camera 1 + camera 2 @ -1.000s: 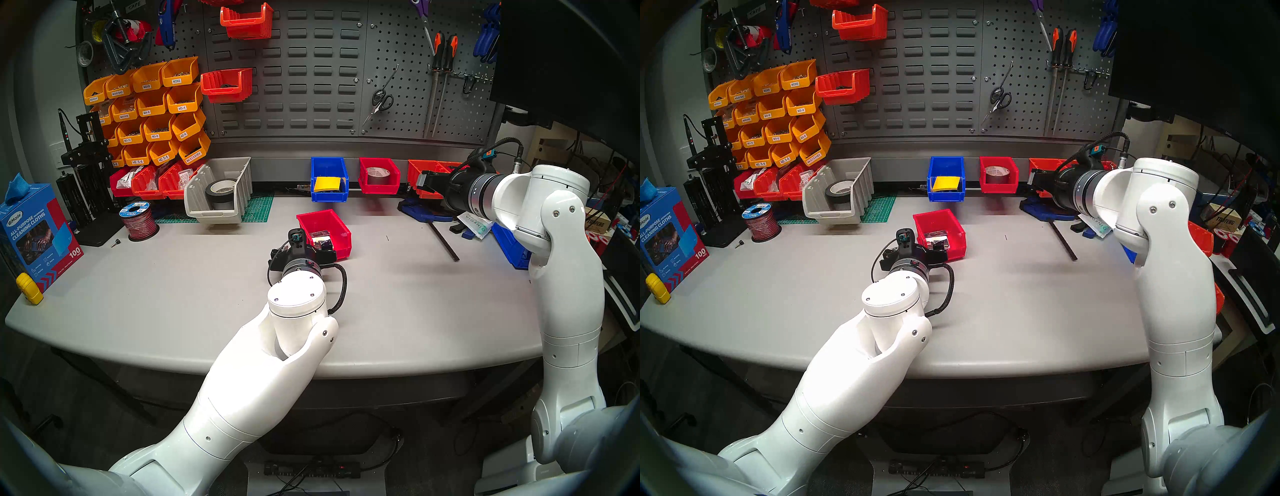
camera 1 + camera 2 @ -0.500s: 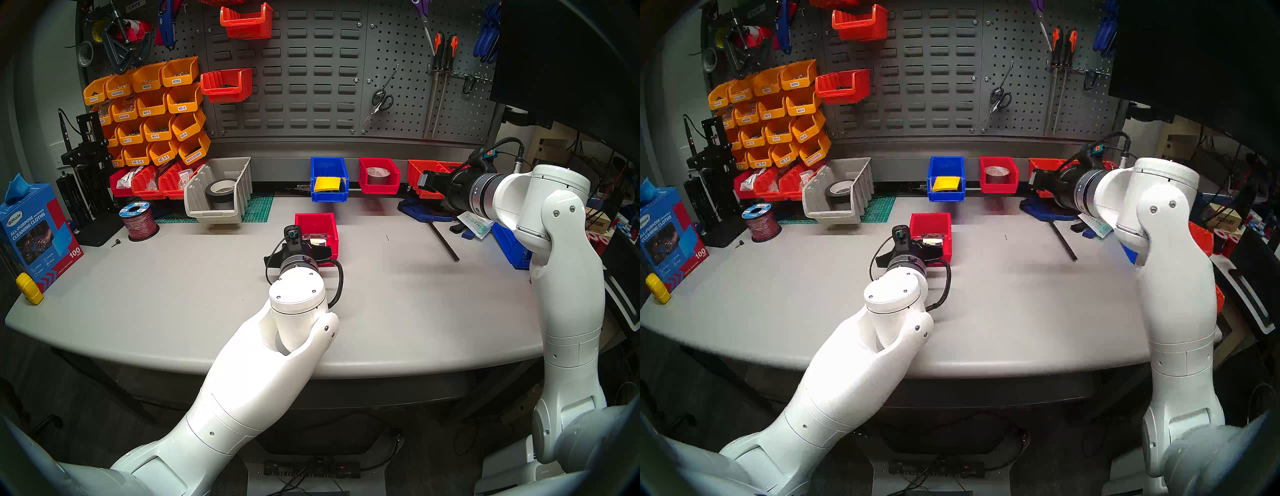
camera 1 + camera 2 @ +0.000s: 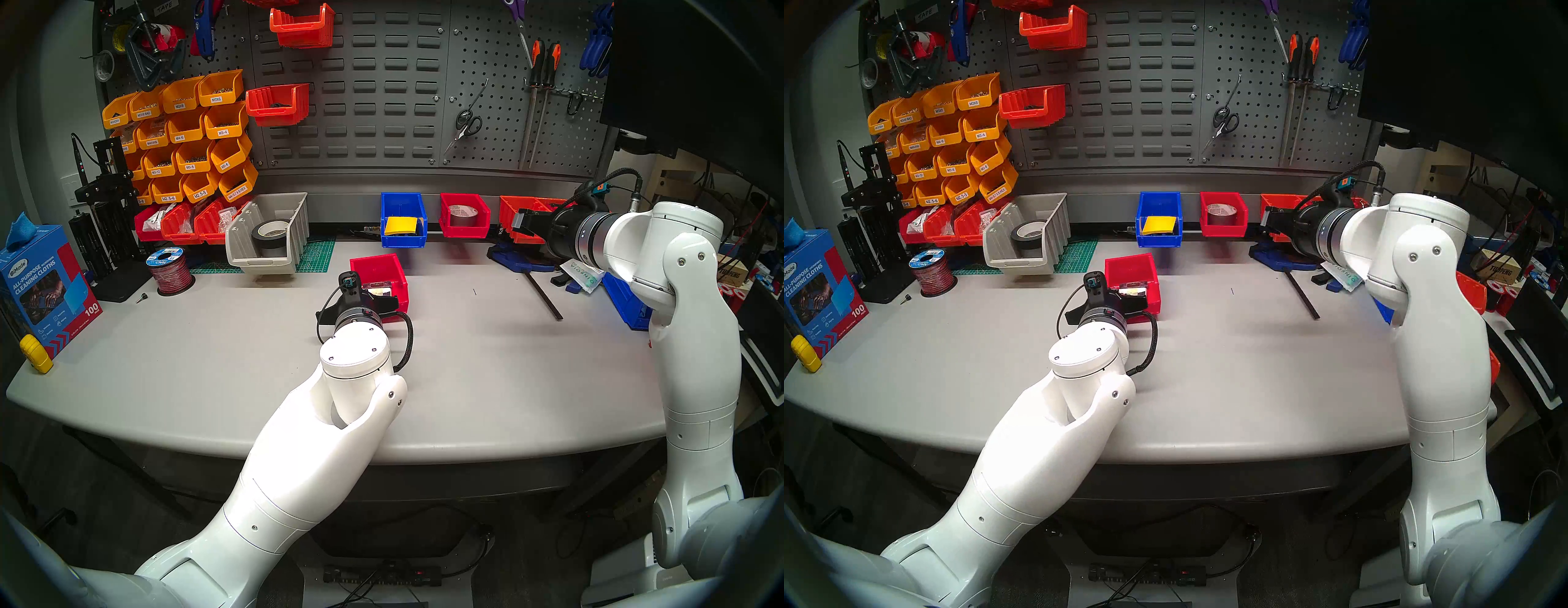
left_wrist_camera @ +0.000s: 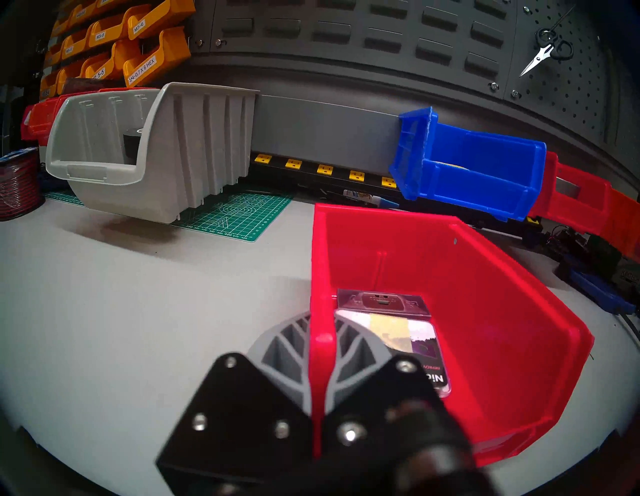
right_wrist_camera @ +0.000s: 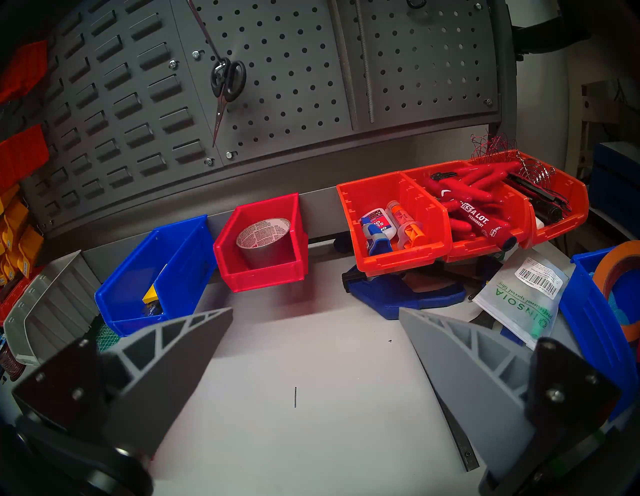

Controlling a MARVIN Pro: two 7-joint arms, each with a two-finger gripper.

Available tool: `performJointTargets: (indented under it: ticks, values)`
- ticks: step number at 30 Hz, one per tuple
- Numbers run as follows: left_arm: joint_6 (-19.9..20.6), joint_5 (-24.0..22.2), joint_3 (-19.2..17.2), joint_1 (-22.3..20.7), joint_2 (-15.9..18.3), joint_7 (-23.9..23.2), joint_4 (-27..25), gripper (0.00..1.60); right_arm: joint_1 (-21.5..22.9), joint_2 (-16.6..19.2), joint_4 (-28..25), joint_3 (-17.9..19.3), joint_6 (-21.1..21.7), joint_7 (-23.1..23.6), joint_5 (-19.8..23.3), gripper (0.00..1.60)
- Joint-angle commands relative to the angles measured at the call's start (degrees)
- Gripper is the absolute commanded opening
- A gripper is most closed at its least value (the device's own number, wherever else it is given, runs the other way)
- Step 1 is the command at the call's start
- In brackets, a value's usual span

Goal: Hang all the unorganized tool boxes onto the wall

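Crimson plastic filled the left wrist view: the loose red bin [image 4: 450, 311] stood on the grey desk [image 3: 212, 361], well apart from the wall [image 3: 382, 85], with a small packet [image 4: 391, 332] lying inside it. The left pincer [image 4: 320, 374] was clamped on the bin's left side wall, one finger inside and one outside. The blue bin [image 3: 403, 220] and the second red bin [image 3: 464, 216], which held a tape roll [image 5: 263, 239], already hung on the plain strip at the foot of the wall. The right pincer [image 5: 311, 346] stood apart and empty, near the orange-red bins [image 5: 450, 214]. I judged that this red bin was the step in hand. The next move would need a lift clear of the desk, the bin's back turned flat to the wall, then a gentle lowering so the rear lip catches beside the others.
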Motion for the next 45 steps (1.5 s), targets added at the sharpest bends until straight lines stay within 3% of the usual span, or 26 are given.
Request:
performJointTargets:
  ticks: [1, 11, 19, 35, 41, 42, 45]
  values:
    - [0.2, 0.3, -3.1, -2.1, 2.2, -0.5, -3.4, 0.00, 0.4, 0.6, -0.4, 0.1, -0.1, -4.7, -0.6, 1.60]
    - [2.5, -0.1, -5.7, -2.2, 6.8, -3.9, -5.8, 0.00, 0.6, 0.3, -0.5, 0.0, -0.1, -5.7, -0.2, 1.60]
    - [3.9, 0.0, -7.0, -4.9, 9.0, -7.4, -4.9, 0.00, 0.5, 0.5, -0.4, 0.0, -0.1, -5.3, -0.4, 1.60]
    - [6.3, -2.1, -9.7, -10.2, 8.6, -12.6, -2.6, 0.00, 0.4, 0.7, -0.4, 0.0, -0.1, -4.7, -0.6, 1.60]
    - [6.2, -2.3, -9.5, -14.3, 8.7, -13.5, 0.5, 0.00, 0.3, 0.8, -0.4, 0.0, -0.1, -4.2, -0.8, 1.60]
    - [6.2, -0.7, -11.1, -12.3, 7.5, -14.8, -0.3, 0.00, 0.3, 0.8, -0.4, 0.0, -0.1, -4.1, -0.8, 1.60]
    - [6.2, -2.2, -9.8, -16.1, 8.3, -14.4, 2.4, 0.00, 0.3, 0.8, -0.4, 0.0, -0.1, -4.1, -0.9, 1.60]
